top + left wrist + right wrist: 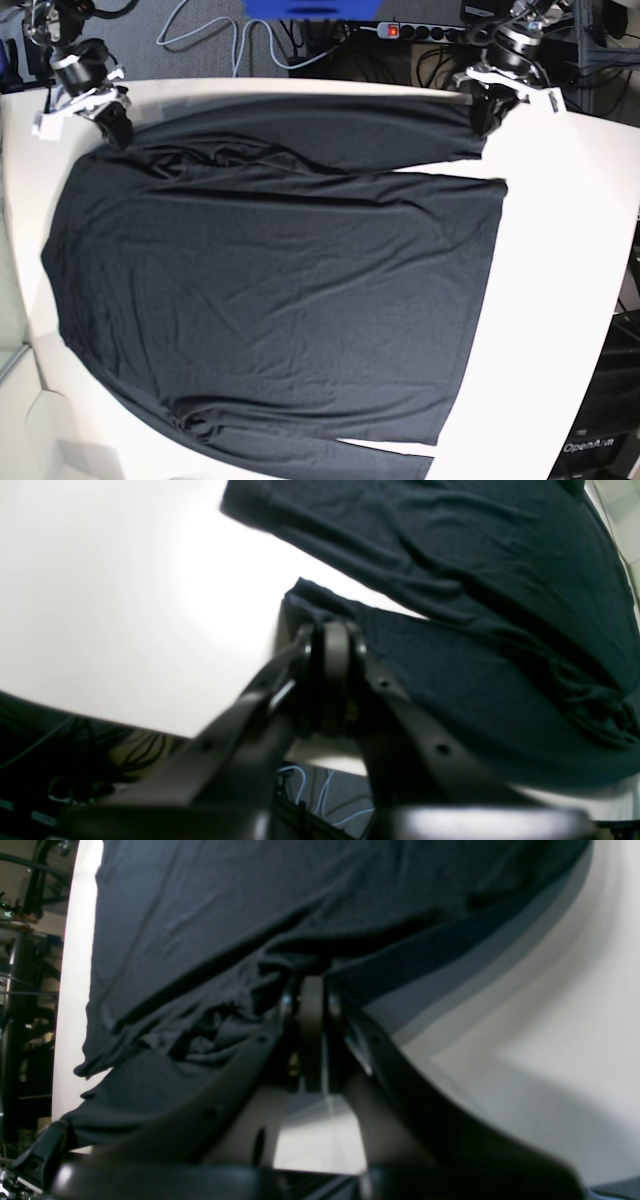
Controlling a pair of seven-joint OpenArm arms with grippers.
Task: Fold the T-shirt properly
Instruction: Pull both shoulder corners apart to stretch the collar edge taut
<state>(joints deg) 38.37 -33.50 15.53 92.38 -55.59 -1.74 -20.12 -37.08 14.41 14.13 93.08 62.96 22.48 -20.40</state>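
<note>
Plain black long-sleeved T-shirt [270, 280] of thin wrinkled fabric lies spread flat on the white bench [560, 280]. Left pincer [332, 645] pinches the sleeve cuff at its tips; right pincer [311, 990] is pressed together on bunched fabric near the shoulder.

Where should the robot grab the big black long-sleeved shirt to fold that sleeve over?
Best at the far sleeve's two ends, from the table's far edge, as it seems to now: left gripper shut on the cuff, right gripper shut on the shoulder. The soft black long-sleeved shirt lies flat, so end grips probably limit sagging.
</note>
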